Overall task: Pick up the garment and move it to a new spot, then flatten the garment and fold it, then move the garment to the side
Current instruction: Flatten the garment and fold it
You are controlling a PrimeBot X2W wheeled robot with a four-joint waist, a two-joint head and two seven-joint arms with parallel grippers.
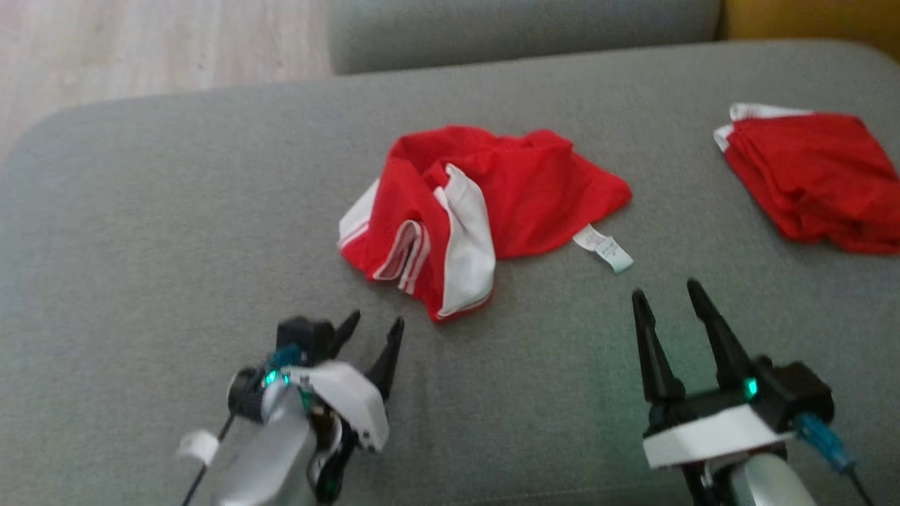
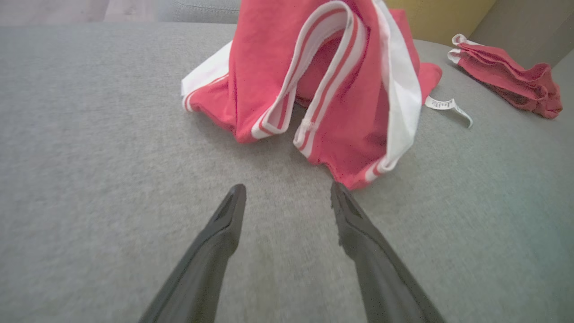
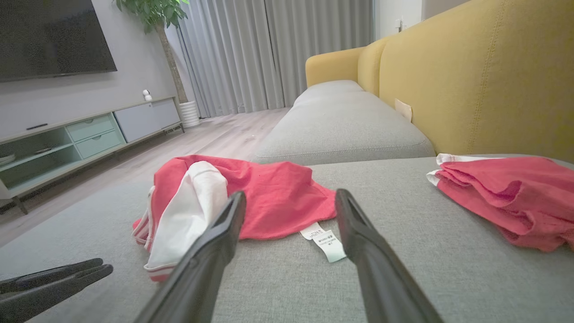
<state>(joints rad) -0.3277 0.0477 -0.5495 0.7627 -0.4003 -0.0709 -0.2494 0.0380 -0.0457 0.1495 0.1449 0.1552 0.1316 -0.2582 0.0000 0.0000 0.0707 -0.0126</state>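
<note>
Left hand (image 1: pixel 377 320) and right hand (image 1: pixel 666 289) wide, empty, short of crumpled red garment (image 1: pixel 506 190) on sofa (image 1: pixel 176 211); risk: single-layer pinch, lifts bunched.

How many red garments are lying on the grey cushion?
2. The crumpled garment lies in the middle of the cushion. The folded garment lies apart from it, at the right side. Its layers could hide another piece.
</note>
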